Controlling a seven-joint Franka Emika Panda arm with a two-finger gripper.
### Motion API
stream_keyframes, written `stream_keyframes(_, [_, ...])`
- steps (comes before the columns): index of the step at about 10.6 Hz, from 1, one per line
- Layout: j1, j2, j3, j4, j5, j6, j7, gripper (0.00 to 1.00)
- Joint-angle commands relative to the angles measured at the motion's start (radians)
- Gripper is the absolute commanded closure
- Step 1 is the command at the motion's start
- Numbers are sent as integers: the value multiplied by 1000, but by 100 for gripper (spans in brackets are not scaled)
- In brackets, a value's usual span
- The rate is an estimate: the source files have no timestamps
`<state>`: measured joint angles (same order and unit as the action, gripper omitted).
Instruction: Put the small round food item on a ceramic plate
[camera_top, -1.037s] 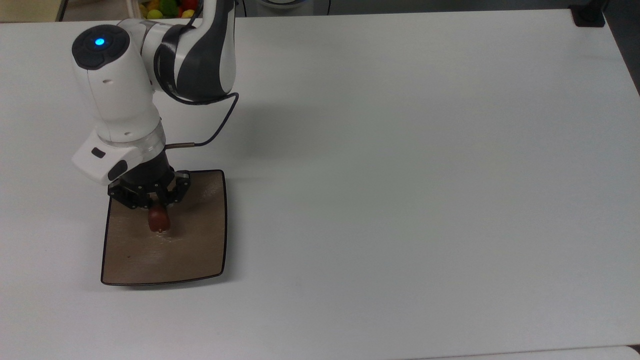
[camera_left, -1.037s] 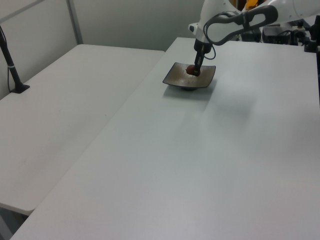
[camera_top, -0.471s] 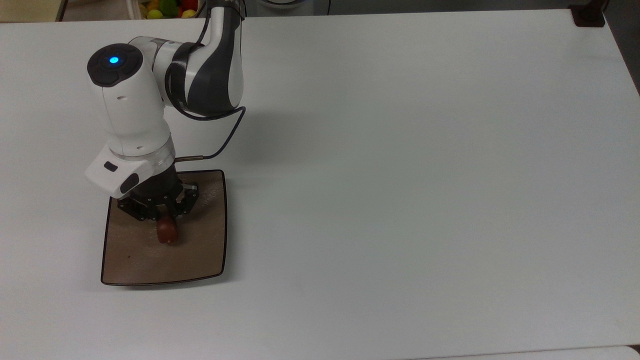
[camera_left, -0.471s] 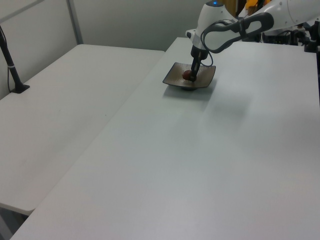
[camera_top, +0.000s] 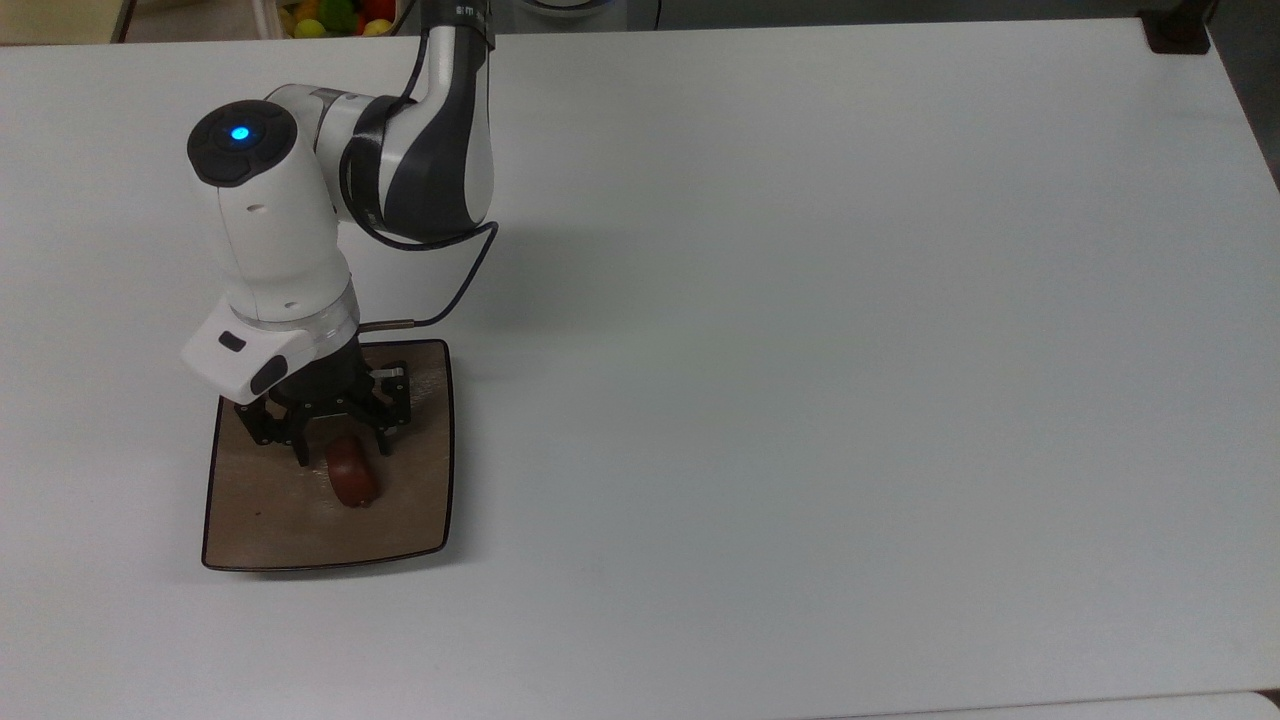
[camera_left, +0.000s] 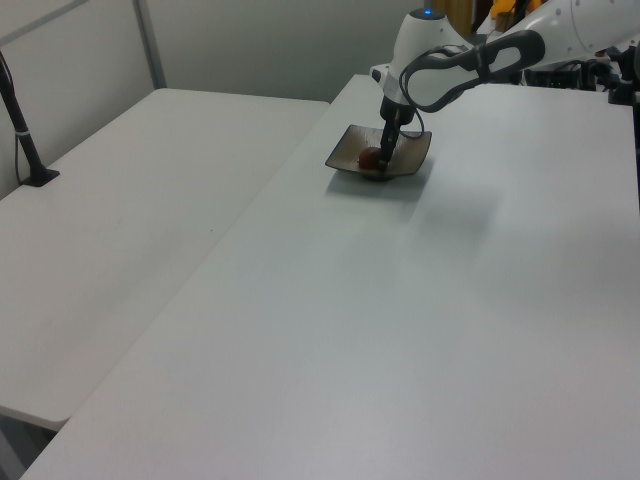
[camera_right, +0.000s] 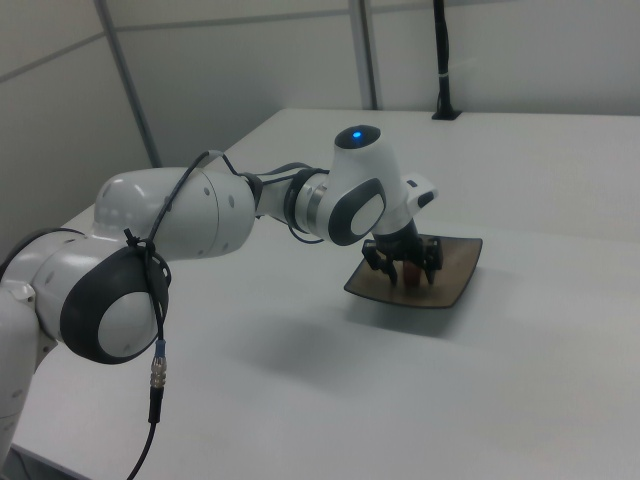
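Small round food item (camera_top: 353, 483) down on the ceramic plate (camera_top: 262, 520), near the plate's middle, a dark reddish-brown glossy lump lying lengthwise toward the near edge in the top view. Partly under the gripper (camera_top: 338, 447), with its upper end between the two black fingers and its lower end poking out past the fingertips. Fingers spread apart on either side of the lump, a gap showing on each side in the top view, so apparently nothing gripped; contact hard to rule out from the left view, where the food item (camera_left: 369, 157) sits just beside the finger tips as a tiny red spot. Gripper (camera_right: 404, 262) pointing down at a slight slant over the plate (camera_right: 454, 286) in the right view, low above its surface.

Plate square, tan-brown with a thin black rim, close to the table's (camera_top: 800, 350) left edge in the top view, well short of the near edge. White arm (camera_top: 270, 230) reaching in from the far edge, a thin dark cable (camera_top: 455, 290) looping beside the wrist. Coloured fruits (camera_top: 335, 15) beyond the far left corner.
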<state>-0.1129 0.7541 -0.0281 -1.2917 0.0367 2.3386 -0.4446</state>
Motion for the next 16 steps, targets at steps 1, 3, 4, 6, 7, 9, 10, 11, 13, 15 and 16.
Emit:
stream_keyframes(1, [9,5,-6,2,15,51,18,0])
stream_keyframes(3, [9,-2,-6,-3,17,47,18,0])
stream_keyframes(4, [9,-21,-6,-3,15,36,18,0])
stream_keyframes(6, [12,-117,-6,-50,12,-10,20,0])
stream_keyframes(7, [12,-180,-7,-58,11,-106,21,0])
stream_keyframes(9, [13,-325,-7,-60,15,-325,23,0])
stream_keyframes(10, [13,-404,-9,-63,17,-441,35,0])
stream_keyframes(11, [16,-473,-9,-63,20,-559,82,0])
stream_keyframes(13, [33,-582,-7,-63,22,-750,122,0])
stream_keyframes(15, [90,-666,-9,-95,20,-863,228,0])
stream_keyframes(16, [120,-708,-9,-132,20,-864,289,0])
